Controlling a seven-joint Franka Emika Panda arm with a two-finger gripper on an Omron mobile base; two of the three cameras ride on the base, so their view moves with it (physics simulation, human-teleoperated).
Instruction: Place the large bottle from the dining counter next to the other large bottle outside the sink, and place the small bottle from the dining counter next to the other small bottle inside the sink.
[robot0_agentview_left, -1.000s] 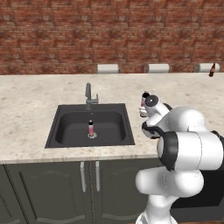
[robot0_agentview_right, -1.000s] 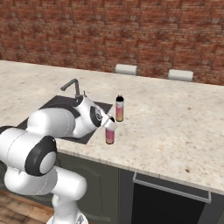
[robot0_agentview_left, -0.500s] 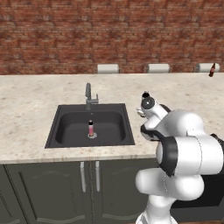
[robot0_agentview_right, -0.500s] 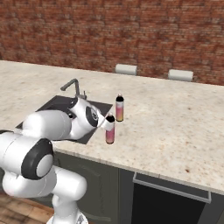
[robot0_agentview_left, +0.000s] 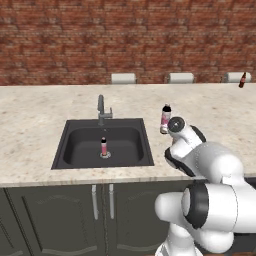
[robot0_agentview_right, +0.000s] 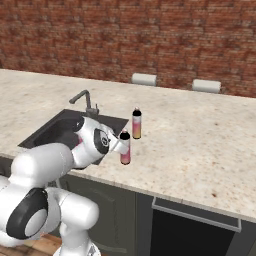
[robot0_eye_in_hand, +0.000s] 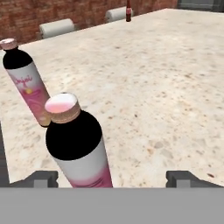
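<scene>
Half the job is looking done: the pink large bottle (robot0_agentview_right: 125, 150) and the orange-bottomed large bottle (robot0_agentview_right: 136, 125) are standing together on the surface (robot0_agentview_right: 200, 140) beside the sink's (robot0_agentview_left: 80, 132) right edge. The fingers (robot0_eye_in_hand: 183, 177) are standing spread wide around the pink one, not gripping it. The small bottle (robot0_agentview_left: 242, 80) is waiting at the far edge, not yet beside the other small bottle (robot0_agentview_left: 104, 146) in the sink.

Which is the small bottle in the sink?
Find the black sink set in the beige counter. Upright at its drain stands the other small bottle: pale body, pink base, dark cap, far shorter than the tall black-capped bottle on the counter beside the sink.
</scene>
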